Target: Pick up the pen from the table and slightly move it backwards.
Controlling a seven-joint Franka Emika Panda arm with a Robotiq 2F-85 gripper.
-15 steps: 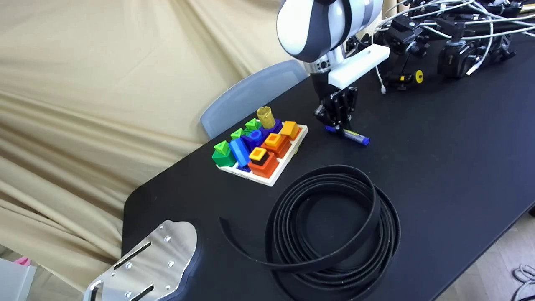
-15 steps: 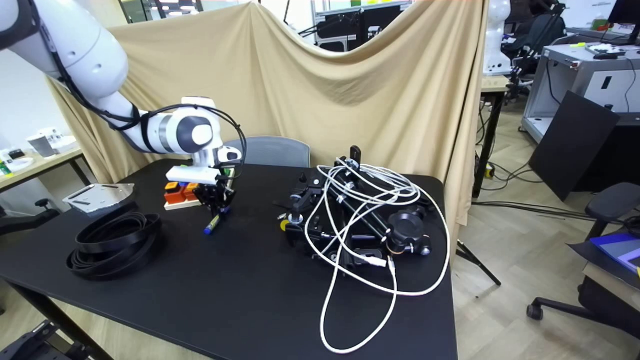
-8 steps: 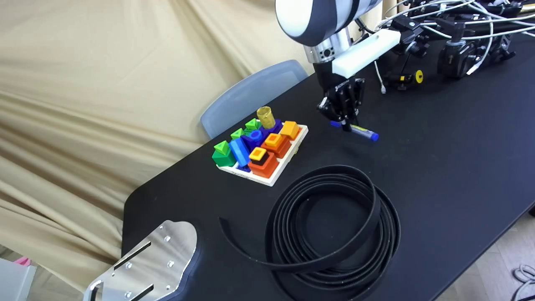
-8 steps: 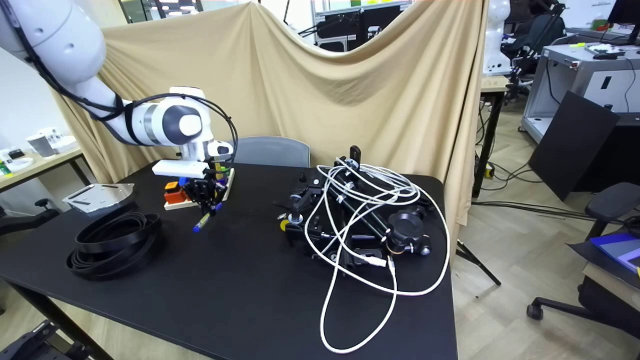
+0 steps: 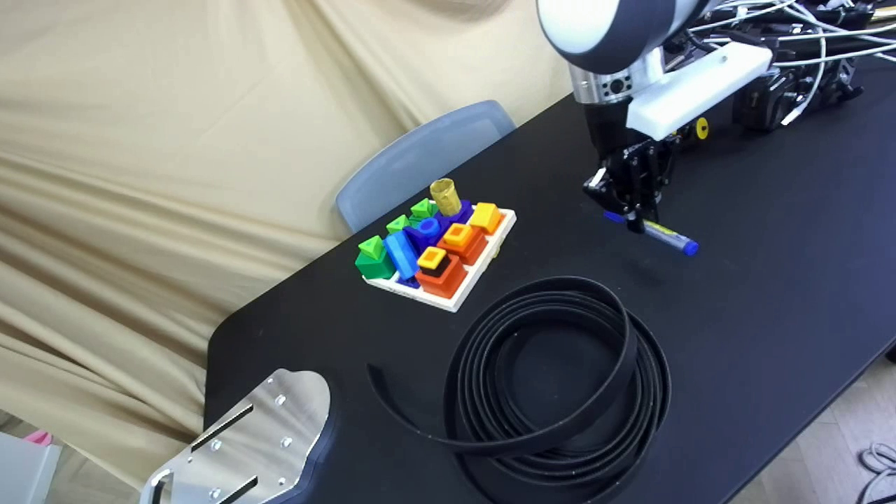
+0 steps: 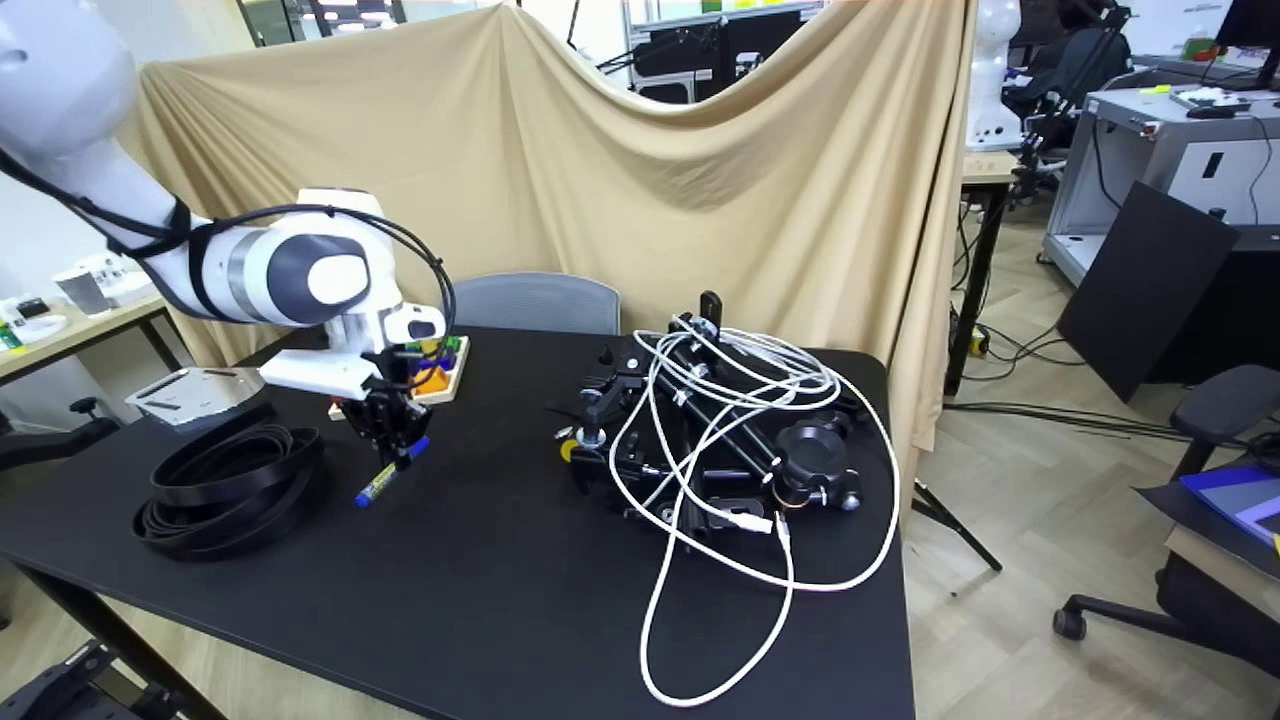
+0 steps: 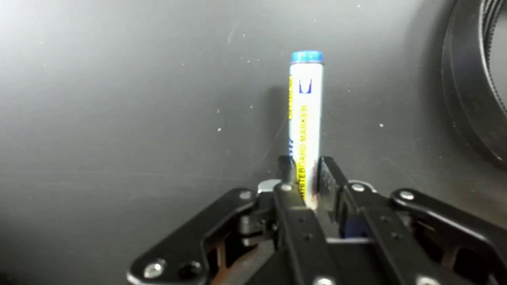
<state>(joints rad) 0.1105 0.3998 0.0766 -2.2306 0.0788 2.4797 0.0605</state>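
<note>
The tool (image 7: 307,172) clasps a whiteboard marker (image 7: 305,103) over the table (image 5: 756,280); near the edge by the chair (image 5: 427,154) sits a block tray (image 5: 452,304), a coiled strap (image 5: 476,378) nearby.

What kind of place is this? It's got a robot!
Probably a robot lab. A white robot arm holds a pen in its claw, black gear that may be camera stands lies on the table, and what might be another robot stands farther back.
</note>
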